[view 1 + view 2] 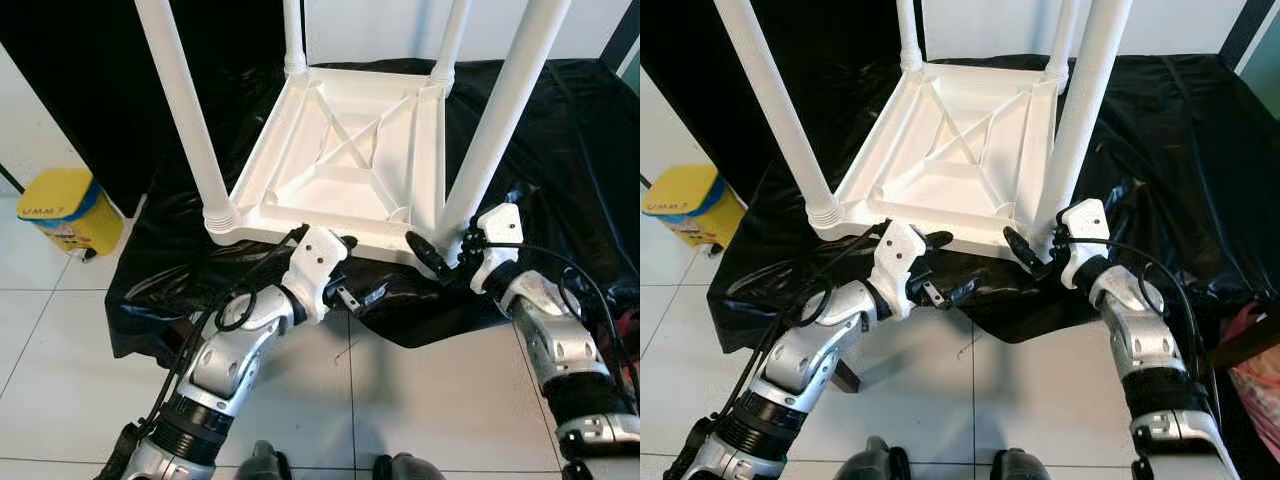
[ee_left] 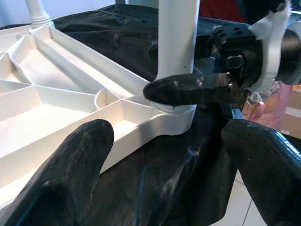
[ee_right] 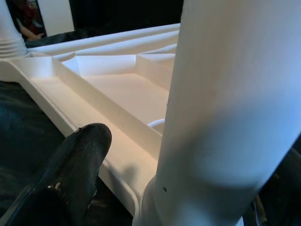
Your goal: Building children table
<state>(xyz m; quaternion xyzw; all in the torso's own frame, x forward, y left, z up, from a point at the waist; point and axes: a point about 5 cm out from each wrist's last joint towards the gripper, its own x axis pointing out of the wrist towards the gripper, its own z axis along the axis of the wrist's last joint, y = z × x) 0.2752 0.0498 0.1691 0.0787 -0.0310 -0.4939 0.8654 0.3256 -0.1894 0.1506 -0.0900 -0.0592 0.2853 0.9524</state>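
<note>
A white plastic children's table (image 1: 340, 150) lies upside down on a black cloth (image 1: 560, 150), its legs pointing up. My right gripper (image 1: 447, 250) stands open around the base of the near right leg (image 1: 500, 110). One black finger (image 3: 70, 174) sits a little apart from the leg (image 3: 225, 108), and the other finger is behind it. Just below the table's front edge, my left gripper (image 1: 347, 270) hangs open and holds nothing. In the left wrist view its fingers (image 2: 70, 179) frame the same leg (image 2: 176, 42). The near left leg (image 1: 185, 110) rises at the other front corner.
A yellow bin (image 1: 70, 210) stands on the tiled floor at the left. The black cloth drapes over a low support and hangs down in front. A pink bag (image 1: 1260, 370) lies at the right edge. Cables loop along both of my arms.
</note>
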